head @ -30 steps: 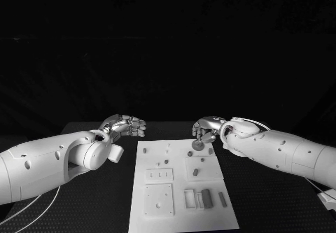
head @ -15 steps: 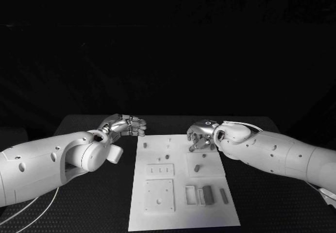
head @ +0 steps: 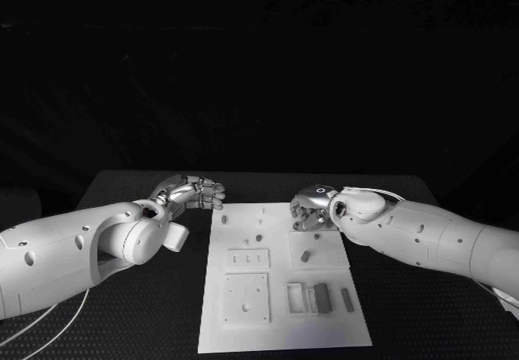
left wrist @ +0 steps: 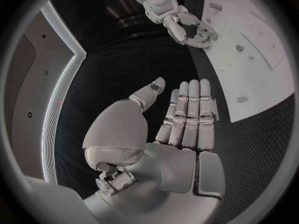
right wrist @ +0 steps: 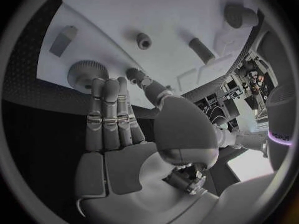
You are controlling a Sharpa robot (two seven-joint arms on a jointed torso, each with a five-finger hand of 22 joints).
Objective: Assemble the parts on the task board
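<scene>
Fingers of the right hand [head: 313, 209] reached out straight over the task board [head: 279, 330] by a round gear [right wrist: 86, 73], holding nothing, while the left hand [head: 193, 193] stayed beside the board, empty, fingers flat together.

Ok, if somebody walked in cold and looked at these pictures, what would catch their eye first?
Probably the white task board lying bright on the black table, dotted with small parts. Next, the right hand reaching down over the board's far right corner, fingertips next to a round toothed part. The left hand hovers off the board's far left corner, holding nothing.
</scene>
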